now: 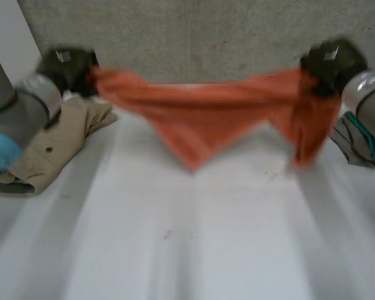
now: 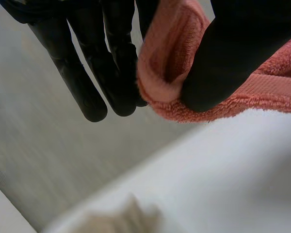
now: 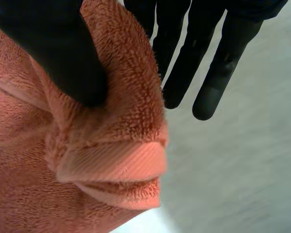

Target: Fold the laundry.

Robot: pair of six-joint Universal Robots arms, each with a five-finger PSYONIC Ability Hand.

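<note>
A white table (image 1: 175, 250) stands by a grey wall (image 1: 194, 31). Above the table, at the wall end, an orange towel (image 1: 200, 119) hangs in the air between the two hands. The left hand (image 1: 65, 69) has one top corner and the right hand (image 1: 331, 62) has the other. The head view shows the towel's shape: its top edge sags a little, the middle dips to a point near the table, and one end hangs down under the right hand.

The wrist views show the grip up close. At the left hand, the thumb (image 2: 223, 63) presses the towel's hemmed edge, while other fingers (image 2: 87, 87) stick out straight beside it. At the right hand, the thumb (image 3: 63, 48) pinches a bunched, fluffy corner, and its other fingers (image 3: 208, 73) point out straight too.

From the head view, beige clothes (image 1: 50, 150) lie by the left arm and a grey and teal cloth (image 1: 362, 144) lies by the right arm.
</note>
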